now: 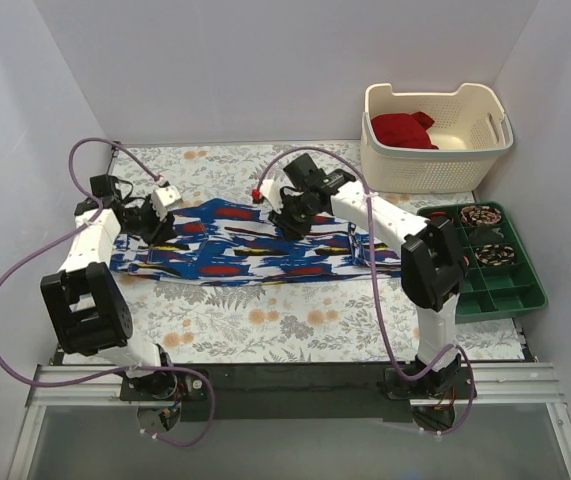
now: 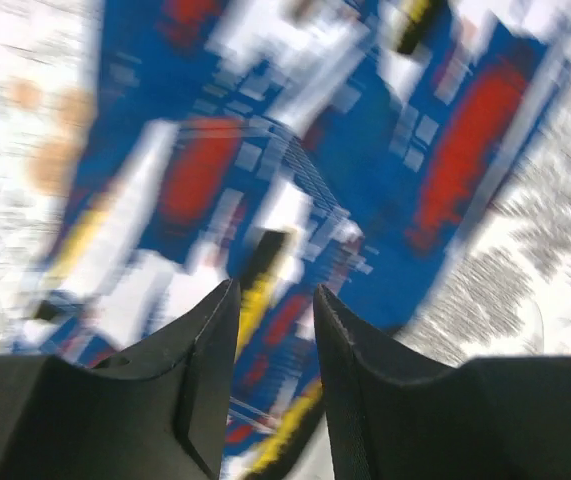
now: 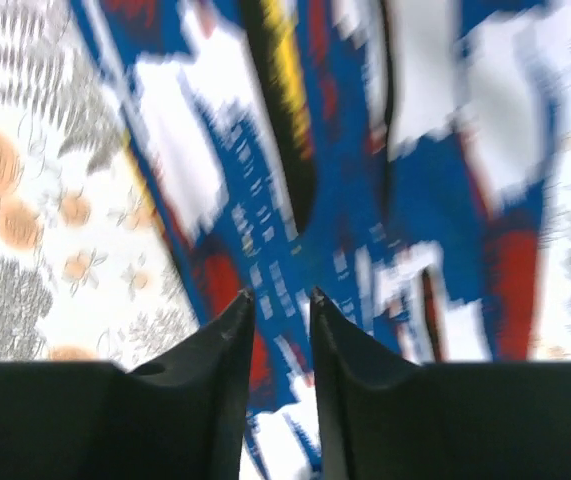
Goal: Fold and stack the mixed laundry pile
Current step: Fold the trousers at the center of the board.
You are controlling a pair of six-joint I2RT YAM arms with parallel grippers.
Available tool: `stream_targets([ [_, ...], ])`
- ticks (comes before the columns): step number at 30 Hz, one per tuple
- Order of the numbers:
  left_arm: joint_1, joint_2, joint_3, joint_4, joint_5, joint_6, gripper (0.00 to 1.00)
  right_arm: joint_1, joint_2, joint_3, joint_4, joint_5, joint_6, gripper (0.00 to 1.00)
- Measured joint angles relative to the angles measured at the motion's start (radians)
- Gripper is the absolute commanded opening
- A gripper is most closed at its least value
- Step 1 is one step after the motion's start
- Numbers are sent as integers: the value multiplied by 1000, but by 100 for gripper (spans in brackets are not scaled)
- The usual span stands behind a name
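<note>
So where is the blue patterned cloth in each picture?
Top view: the blue patterned cloth lies spread across the middle of the table, between the arms.
Left wrist view: the cloth fills the middle and top.
Right wrist view: the cloth fills the middle and right.
Shared landmark: the flowery table cover, beside the cloth in every view.

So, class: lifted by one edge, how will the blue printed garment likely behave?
Probably floppy: the blue printed garment lies flat with soft wrinkles, so it would drape and sag. Likely light, being thin cloth. Pushed, it may bunch rather than slide on the floral table.
</note>
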Motion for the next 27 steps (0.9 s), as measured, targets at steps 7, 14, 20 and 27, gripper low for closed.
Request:
stream_targets([
  [7, -31, 183, 67, 188, -65, -268, 19, -9, 189, 169, 40, -1, 123, 24],
  [14, -31, 182, -122, 303, -191, -307, 13, -11, 258, 92, 81, 0, 183, 24],
  [20, -33, -35, -330, 248, -239, -195, 16, 14, 115, -153, 216, -25, 200, 27],
  [27, -36, 31, -68, 100, -98, -322, 48, 42, 39, -213, 148, -103, 204, 38],
])
